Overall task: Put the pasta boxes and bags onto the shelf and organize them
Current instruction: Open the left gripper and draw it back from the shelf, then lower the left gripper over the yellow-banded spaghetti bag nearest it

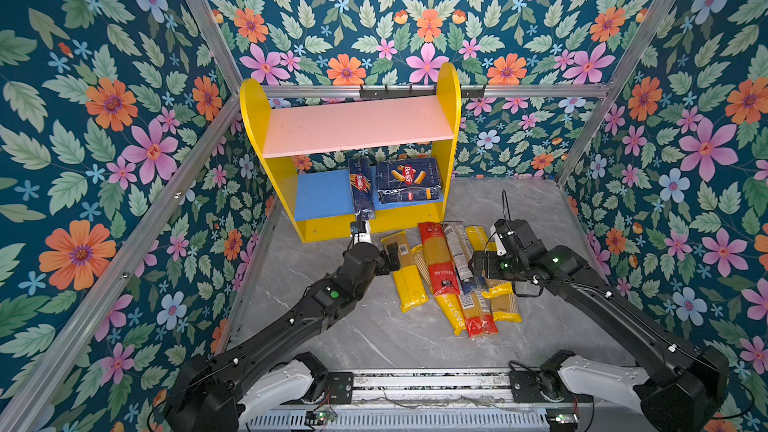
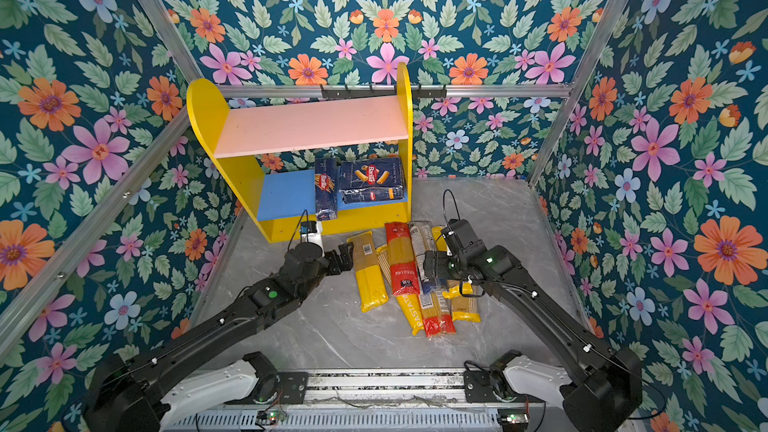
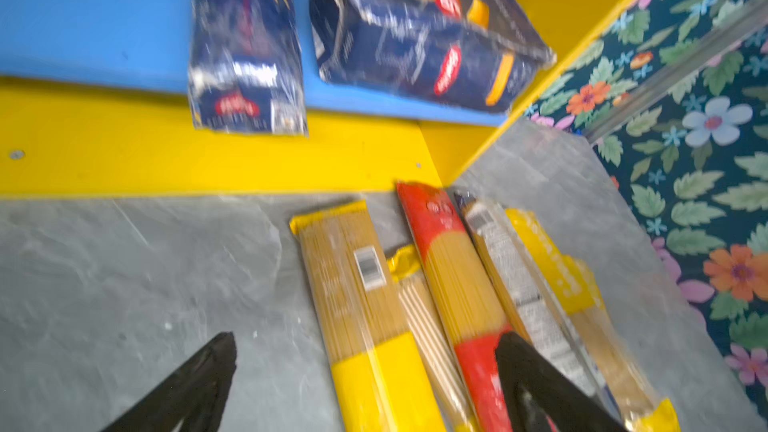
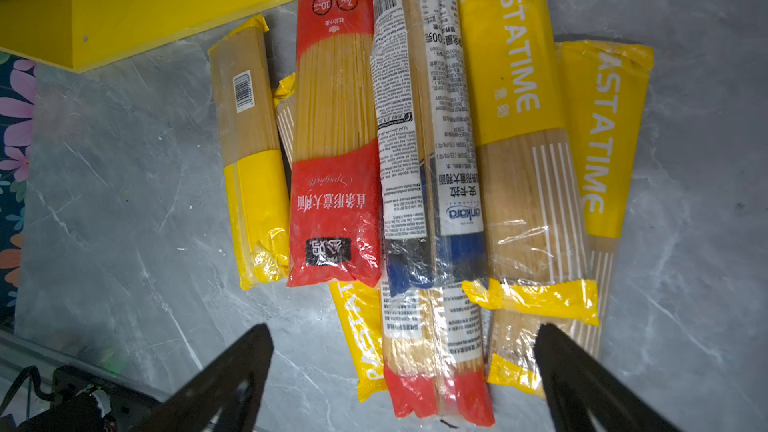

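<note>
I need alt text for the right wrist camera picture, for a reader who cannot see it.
Slim spaghetti bags, yellow, red and one with a blue end, lie side by side and overlapping on a grey marbled table. The right gripper is open over them, holding nothing; the shelf's yellow base shows in one corner.

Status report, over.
Left gripper, right gripper open, empty. Wide box, narrow box on blue board, narrow overhanging. Bags heaped on table, overlapping.

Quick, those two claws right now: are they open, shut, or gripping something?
Left gripper: open, holding nothing.
Right gripper: open, holding nothing.
</note>
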Robot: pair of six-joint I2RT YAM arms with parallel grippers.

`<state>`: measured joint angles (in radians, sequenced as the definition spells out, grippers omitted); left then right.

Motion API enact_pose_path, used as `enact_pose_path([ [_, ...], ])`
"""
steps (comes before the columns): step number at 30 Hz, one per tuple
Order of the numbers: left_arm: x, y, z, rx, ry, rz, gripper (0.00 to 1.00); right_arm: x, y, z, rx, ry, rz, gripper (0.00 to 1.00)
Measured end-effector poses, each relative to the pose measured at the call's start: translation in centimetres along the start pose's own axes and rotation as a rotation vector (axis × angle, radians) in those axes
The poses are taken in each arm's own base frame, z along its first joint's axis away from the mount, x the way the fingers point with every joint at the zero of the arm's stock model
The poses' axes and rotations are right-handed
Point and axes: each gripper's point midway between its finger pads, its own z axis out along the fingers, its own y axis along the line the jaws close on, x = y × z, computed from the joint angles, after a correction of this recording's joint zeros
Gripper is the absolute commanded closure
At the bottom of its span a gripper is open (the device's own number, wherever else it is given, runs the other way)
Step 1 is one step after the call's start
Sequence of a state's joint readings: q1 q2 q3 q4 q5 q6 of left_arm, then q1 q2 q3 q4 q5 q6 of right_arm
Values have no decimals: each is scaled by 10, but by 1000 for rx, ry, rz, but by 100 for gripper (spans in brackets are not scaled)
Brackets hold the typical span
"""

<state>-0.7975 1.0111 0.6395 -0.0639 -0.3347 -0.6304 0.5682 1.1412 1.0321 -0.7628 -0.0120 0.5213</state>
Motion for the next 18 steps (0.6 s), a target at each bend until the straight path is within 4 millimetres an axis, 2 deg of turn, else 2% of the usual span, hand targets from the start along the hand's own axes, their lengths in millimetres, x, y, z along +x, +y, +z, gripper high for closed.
enact_pose_path([
  [5,51,5,-9,0,60,-17,0,11,14,-5,-4,-12,-48,1],
  [11,109,13,-9,-5,126,-36,0,29,11,-9,9,-15,-44,1],
  [18,140,-2,-4,1,156,-38,0,40,8,-13,20,-24,-52,1],
])
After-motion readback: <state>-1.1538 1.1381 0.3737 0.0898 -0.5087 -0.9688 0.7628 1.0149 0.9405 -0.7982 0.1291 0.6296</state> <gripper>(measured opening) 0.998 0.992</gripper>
